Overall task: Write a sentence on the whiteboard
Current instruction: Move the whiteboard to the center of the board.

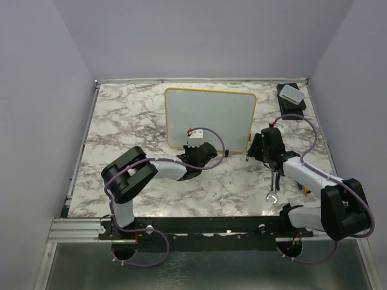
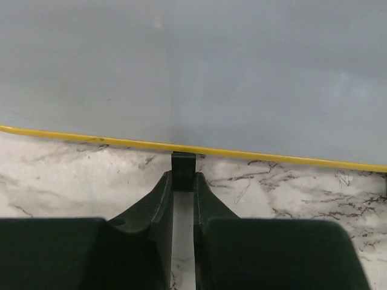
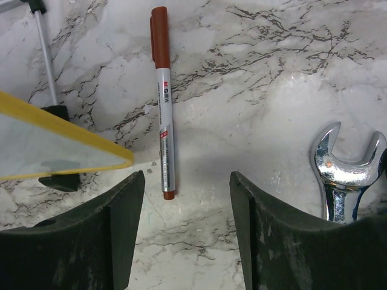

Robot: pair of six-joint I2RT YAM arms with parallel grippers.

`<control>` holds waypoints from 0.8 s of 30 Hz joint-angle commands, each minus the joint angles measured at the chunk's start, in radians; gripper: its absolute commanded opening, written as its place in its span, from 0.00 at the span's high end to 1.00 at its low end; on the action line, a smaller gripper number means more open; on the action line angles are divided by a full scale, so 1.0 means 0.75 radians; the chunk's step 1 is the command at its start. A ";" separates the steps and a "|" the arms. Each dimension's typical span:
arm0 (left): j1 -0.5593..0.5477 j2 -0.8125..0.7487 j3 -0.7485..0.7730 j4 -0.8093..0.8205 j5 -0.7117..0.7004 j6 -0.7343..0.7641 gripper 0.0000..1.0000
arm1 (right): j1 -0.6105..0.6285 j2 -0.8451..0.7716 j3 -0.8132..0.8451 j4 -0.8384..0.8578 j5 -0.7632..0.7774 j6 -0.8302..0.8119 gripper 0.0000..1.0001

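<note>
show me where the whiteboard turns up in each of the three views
top external: the whiteboard is in the upper centre of the picture.
left wrist: its pale face fills the upper half.
right wrist: only one corner shows, at the left edge.
shared landmark: the yellow rim, visible in all three.

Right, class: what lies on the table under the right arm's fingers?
A marker with a reddish-brown cap lies on the marble table below the gap of the open right fingers, untouched. Beside it sits a wrench, its handle covered by one finger.
</note>
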 commanded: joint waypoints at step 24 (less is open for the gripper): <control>-0.107 -0.310 -0.126 -0.188 0.043 -0.237 0.60 | 0.051 0.010 -0.070 0.080 0.023 0.039 0.46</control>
